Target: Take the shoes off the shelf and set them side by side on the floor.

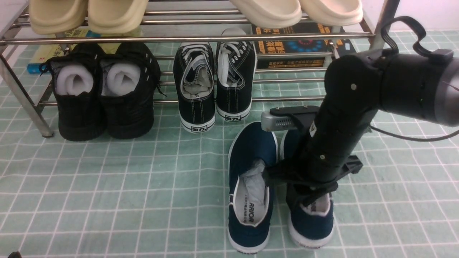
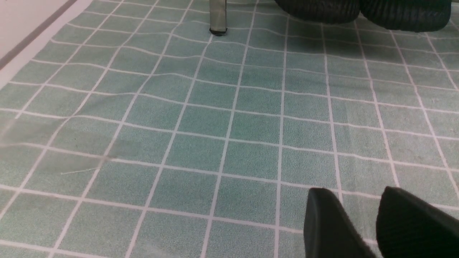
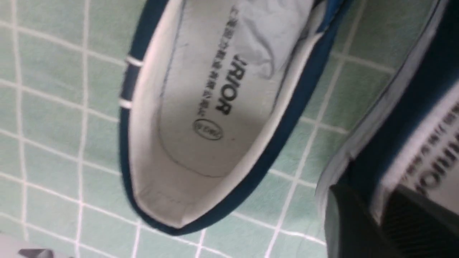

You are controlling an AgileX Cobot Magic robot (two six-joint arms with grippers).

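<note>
Hovering over the right-hand navy shoe (image 1: 312,225), right gripper (image 3: 365,193) has its tips a little apart, with the shoe's near side wall showing between them; can't tell if they touch it. Left-hand navy shoe (image 1: 251,143) lies just to the gripper's left, paper stuffing (image 1: 255,181) inside, on green gridded floor (image 1: 143,200). Shoes side by side, toes away from camera. Shelf (image 1: 186,39) ahead of the gripper, black lace-up sneakers (image 1: 195,107) ahead-left. Left gripper (image 2: 358,193): tips spread, nothing between, over floor.
</note>
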